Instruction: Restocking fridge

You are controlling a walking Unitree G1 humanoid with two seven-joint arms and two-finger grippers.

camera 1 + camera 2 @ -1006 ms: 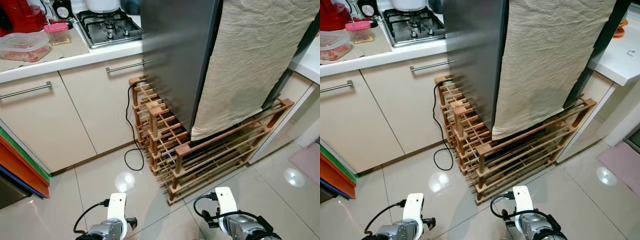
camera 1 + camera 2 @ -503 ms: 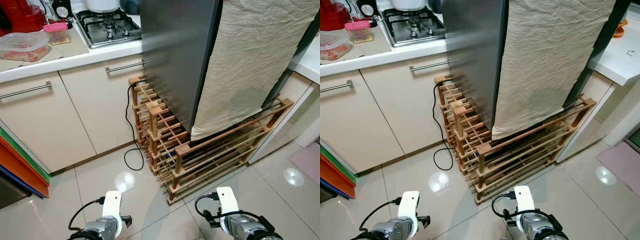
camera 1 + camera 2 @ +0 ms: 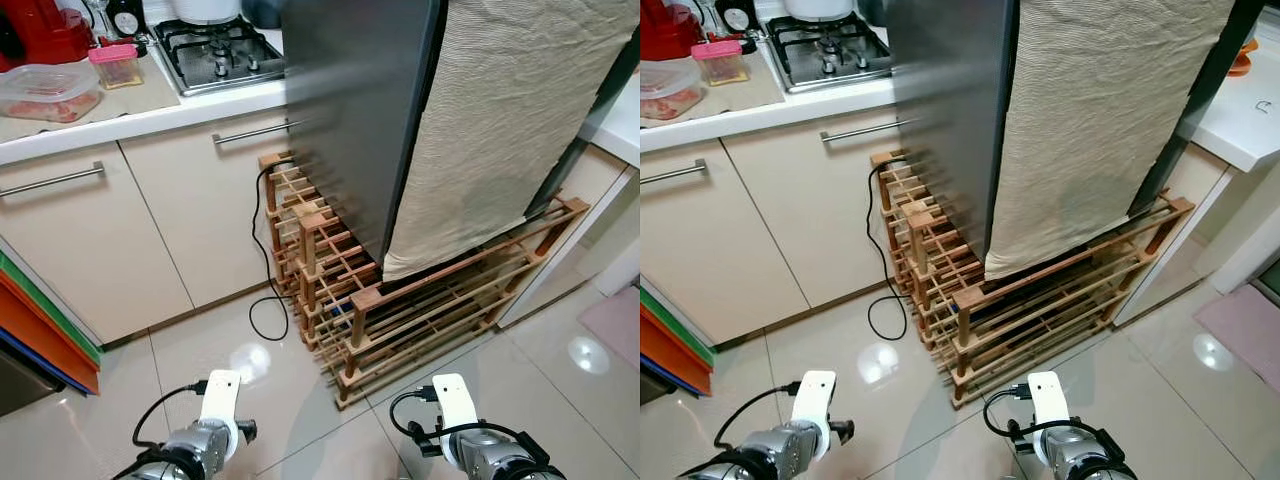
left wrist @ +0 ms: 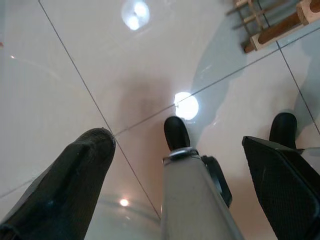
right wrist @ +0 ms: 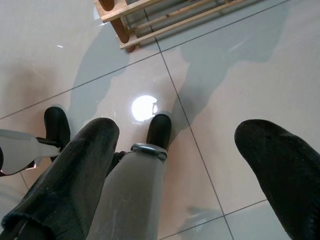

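The left arm has moved a little more to the robot's left than a second ago; the right arm and everything in the kitchen have stayed where they were.

From the head, the tall grey fridge stands just in front, its door shut. A big beige cloth hangs down its right part. A wooden rack sits on the floor around the foot of the fridge. A black cable runs down beside the rack to the shiny floor. To the left is a white bench with cream cupboards under it. On the bench are a gas stove, a clear food box and a small tub with a pink lid. Both arms hang well above the floor.

From the left wrist, the left gripper points down at the floor tiles. Its two black fingers are spread wide and hold nothing. A corner of the rack shows.

From the right wrist, the right gripper also points at the floor. Its fingers are spread wide and hold nothing. The end of the rack lies further off.
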